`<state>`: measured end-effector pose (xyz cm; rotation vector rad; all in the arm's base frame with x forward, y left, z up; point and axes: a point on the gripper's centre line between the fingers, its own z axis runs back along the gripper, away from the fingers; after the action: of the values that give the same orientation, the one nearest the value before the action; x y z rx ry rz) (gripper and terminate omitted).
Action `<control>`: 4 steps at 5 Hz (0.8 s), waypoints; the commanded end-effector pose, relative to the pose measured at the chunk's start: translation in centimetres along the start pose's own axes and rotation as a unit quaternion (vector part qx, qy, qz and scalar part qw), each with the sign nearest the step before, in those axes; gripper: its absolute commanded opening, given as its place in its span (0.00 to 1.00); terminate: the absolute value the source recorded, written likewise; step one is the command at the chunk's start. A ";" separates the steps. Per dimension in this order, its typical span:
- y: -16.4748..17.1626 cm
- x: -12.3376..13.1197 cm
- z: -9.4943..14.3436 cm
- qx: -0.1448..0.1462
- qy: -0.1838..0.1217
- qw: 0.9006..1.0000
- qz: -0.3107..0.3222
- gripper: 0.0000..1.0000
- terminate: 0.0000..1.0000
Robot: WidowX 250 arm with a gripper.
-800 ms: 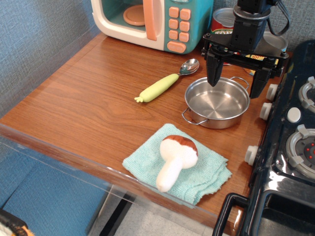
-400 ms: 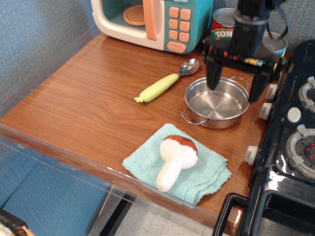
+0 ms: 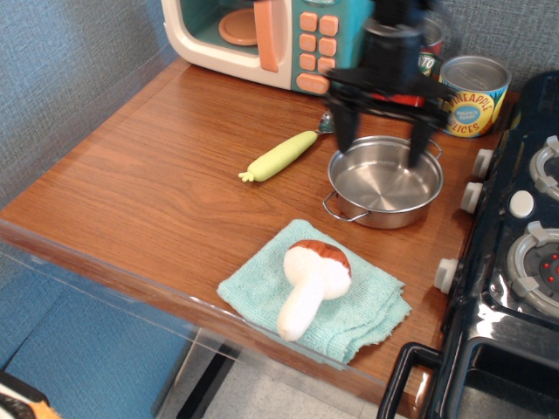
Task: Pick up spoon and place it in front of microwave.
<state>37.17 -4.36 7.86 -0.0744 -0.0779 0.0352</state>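
Observation:
The spoon lies on the wooden counter, its yellow-green handle pointing front-left. Its silver bowl is mostly hidden behind my gripper's left finger. The teal microwave stands at the back, with a peach handle and buttons. My gripper is black, blurred by motion, open and empty. It hovers over the far rim of the steel pot, just right of the spoon's bowl end.
A white plush mushroom lies on a light teal cloth at the front. A pineapple can stands at the back right, with a tomato can partly hidden behind the arm. A dark toy stove fills the right side.
My gripper has moved left from the pot's right side toward the spoon's bowl end. This uncovered the pineapple can. The spoon has not moved.

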 end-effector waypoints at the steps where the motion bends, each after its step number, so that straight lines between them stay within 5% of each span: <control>1: 8.0 3.9 1.0 0.045 -0.039 0.998 -0.015 1.00 0.00; 2: 10.8 4.9 0.0 0.048 -0.053 0.997 -0.017 1.00 0.00; 4: 9.7 4.5 -3.6 0.041 -0.004 0.998 -0.044 1.00 0.00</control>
<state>41.21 5.64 2.86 0.0084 -0.0623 -0.0376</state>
